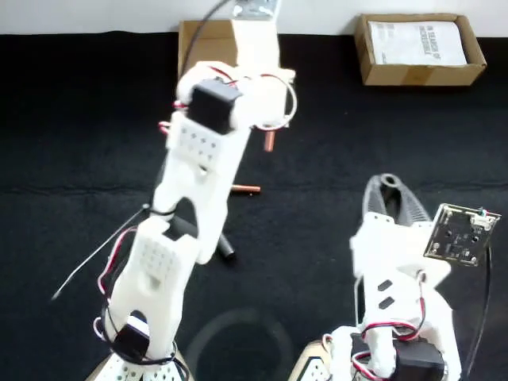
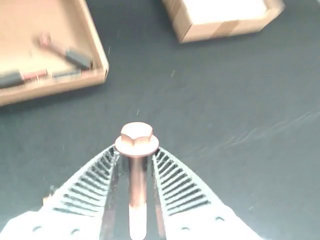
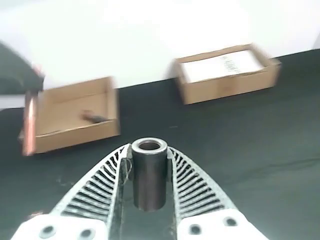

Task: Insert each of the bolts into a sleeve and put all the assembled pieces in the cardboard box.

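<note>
Left fingers (image 2: 95, 185): closed on our bolt (image 2: 137, 141), its head past the tips, above the tabletop (image 2: 225, 100).
Right fingers (image 3: 192, 185): clamped round our sleeve (image 3: 149, 175), bore facing outward.
Cardboard box (image 3: 75, 137): at the far edge, with finished pieces inside.
Risk: we judge a tilted bolt could catch the sleeve's rim and slip loose.

- Your left arm (image 1: 198, 182) is stretched far out across the table.
- Your left gripper (image 2: 136, 151) has its fingers closed against a bolt (image 2: 136, 187), whose head sits at the tips.
- Your right arm (image 1: 394, 278) sits folded near its base.
- Your right gripper (image 3: 149, 150) clamps a sleeve (image 3: 149, 177).
</note>
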